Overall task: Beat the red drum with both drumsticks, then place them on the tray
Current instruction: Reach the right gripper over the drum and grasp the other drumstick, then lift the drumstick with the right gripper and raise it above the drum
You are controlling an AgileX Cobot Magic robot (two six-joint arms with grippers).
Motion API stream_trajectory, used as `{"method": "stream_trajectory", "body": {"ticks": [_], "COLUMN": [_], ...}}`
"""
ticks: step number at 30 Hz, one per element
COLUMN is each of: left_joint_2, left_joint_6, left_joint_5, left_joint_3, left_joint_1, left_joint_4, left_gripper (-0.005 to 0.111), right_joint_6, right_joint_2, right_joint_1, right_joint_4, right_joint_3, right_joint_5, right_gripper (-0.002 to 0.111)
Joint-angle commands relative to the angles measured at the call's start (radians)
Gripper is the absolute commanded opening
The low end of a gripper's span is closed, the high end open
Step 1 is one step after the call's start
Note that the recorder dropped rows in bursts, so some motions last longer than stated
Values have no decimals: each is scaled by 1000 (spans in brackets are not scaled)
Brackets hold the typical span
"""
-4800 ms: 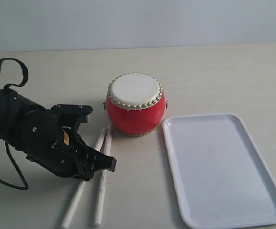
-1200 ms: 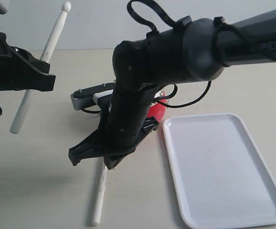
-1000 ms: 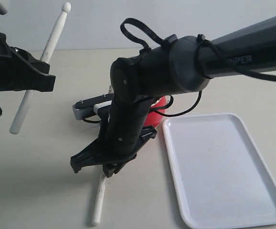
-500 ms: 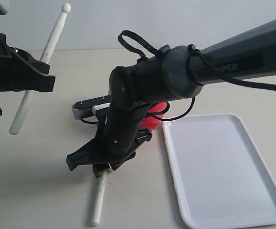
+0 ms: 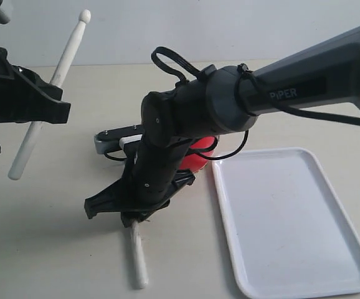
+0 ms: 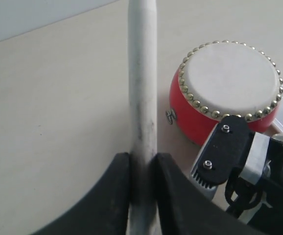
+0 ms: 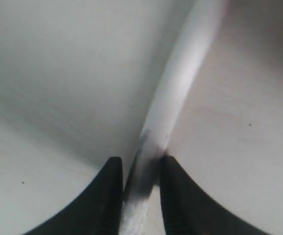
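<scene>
In the exterior view my left gripper is raised at the left, shut on a cream drumstick that slants up with its rounded tip on top. The left wrist view shows its jaws pressed against that stick. The red drum is mostly hidden behind the right arm, with only a red sliver showing. My right gripper is down at the table, its jaws straddling the second drumstick, which lies on the table, with a narrow gap on one side.
The white tray lies at the right, beside the drum. The right arm reaches across the middle from the right, and part of it shows just in front of the drum in the left wrist view.
The right gripper has come down lower onto the lying drumstick, and the stick's near end has swung to the right. The left gripper and its stick have risen well above the table.
</scene>
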Motion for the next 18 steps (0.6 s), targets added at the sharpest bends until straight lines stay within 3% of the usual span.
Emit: {"method": "stream_trajectory", "body": {"ticks": [1,3,9,18], "left_joint_2": [-7,-7,-7,-7], "left_joint_6": [-8,-8,-8,-8], "left_joint_5": [2,2,2,-13], "left_joint_3": [2,2,2,2], "left_joint_1": [2,2,2,2], "left_joint_4": [2,2,2,4], "left_gripper": [0,0,0,0], "right_joint_6": [11,33,117,-59], "right_joint_2": [40,40,40,-36], "right_joint_1": [-1,-1,-1,-1], "right_joint_4": [-77,-122,-259,-129], "right_joint_3": [10,10,10,10], "right_joint_5": [33,47,84,160], "right_gripper": [11,1,0,0]}}
